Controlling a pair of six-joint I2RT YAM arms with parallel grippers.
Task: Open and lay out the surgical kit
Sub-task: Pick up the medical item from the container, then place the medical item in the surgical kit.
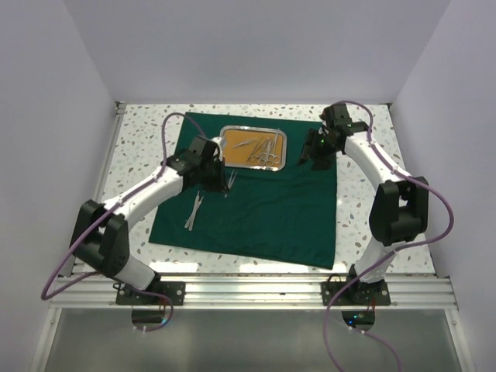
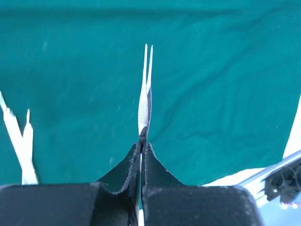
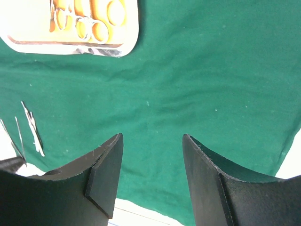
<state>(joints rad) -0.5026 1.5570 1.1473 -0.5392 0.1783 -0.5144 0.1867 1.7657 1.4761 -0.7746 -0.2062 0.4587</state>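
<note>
The dark green cloth wrap (image 1: 256, 201) lies spread flat on the speckled counter (image 1: 139, 147), softly creased, its edges well short of the white walls (image 1: 46, 116). The rounded-corner steel tray (image 3: 131, 37) sits at the cloth's far edge, orange-brown inside, holding thin silver instruments (image 1: 260, 147), ring handles among them. On the tray's near side the cloth is mostly bare. Just off the tray's near left corner, the left gripper (image 2: 142, 147) has its jaws pinched tight on slim ribbed tweezers (image 2: 145, 99), tips toward the cloth. Two scalpel handles lie flat farther out that way. Beside the tray's right end the right gripper (image 3: 153, 141) hovers, jaws partway apart, holding nothing.
</note>
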